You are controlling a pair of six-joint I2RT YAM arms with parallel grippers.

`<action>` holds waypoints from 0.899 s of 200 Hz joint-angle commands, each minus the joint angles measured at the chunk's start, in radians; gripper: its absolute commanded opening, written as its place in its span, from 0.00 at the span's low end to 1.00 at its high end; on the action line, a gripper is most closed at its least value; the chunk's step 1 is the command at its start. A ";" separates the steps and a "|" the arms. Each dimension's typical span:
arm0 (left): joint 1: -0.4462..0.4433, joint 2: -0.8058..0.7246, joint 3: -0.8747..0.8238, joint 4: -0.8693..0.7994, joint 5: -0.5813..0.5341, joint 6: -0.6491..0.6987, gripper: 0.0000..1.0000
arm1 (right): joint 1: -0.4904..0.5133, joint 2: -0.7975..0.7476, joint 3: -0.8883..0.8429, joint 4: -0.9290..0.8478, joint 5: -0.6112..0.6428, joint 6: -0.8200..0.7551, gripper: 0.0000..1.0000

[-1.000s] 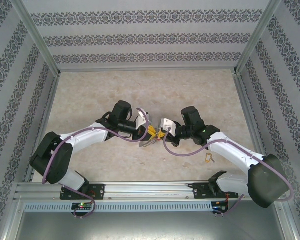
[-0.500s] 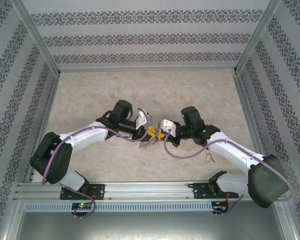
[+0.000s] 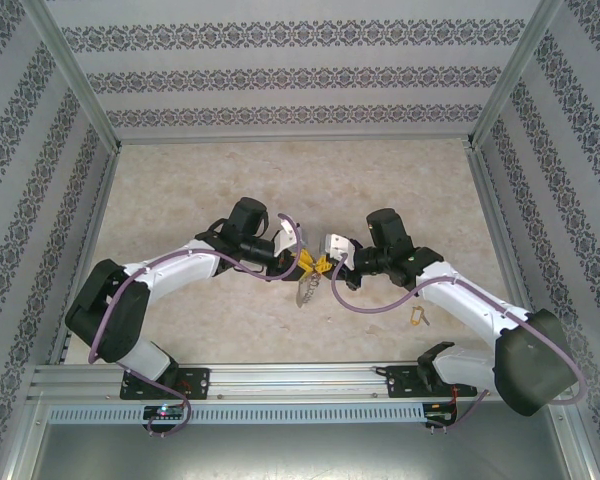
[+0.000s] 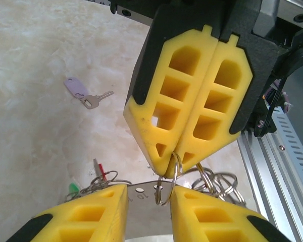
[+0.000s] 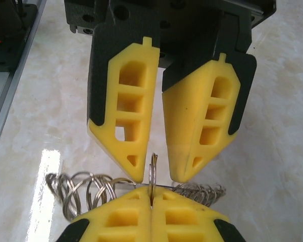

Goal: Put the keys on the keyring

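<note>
The keyring (image 3: 305,290) is seen just on the near side of the two meeting grippers, over the middle of the worktop (image 3: 280,170). From the right wrist its thin metal edge is seen running across beneath the jaws, fringed on either side by bunches of metal loops (image 5: 83,189). One small ring (image 5: 152,169) is held upright and edge-on by the right gripper (image 5: 151,199), whose jaws are pressed together on it. The left gripper (image 5: 159,174) is set tip to tip against the right one. Its jaws are parted, and the small ring is seen standing in the gap between them. From the left wrist a flat grey metal piece (image 4: 144,194), stamped and pierced by a hole, is seen spanning that gap from pad to pad; whether it is pinched cannot be told. A red tag (image 4: 98,169) and a green tag (image 4: 73,189) are seen just beside the loops, to the left of the left gripper's fingers. A loose key (image 4: 93,101) with a lilac tag is seen lying flat on the worktop, well apart from the keyring.
</note>
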 commanded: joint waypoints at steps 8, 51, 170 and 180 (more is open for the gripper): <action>-0.011 0.021 0.041 -0.022 0.036 0.027 0.25 | -0.008 0.013 0.033 0.023 -0.055 -0.006 0.00; -0.010 0.020 0.051 -0.034 0.046 0.027 0.08 | -0.009 0.020 0.030 0.018 -0.043 -0.006 0.00; -0.144 -0.198 -0.133 0.148 -0.511 0.191 0.00 | -0.015 -0.108 -0.052 0.053 0.157 0.068 0.28; -0.149 -0.213 -0.139 0.151 -0.531 0.199 0.00 | -0.016 -0.120 -0.062 0.061 0.169 0.078 0.28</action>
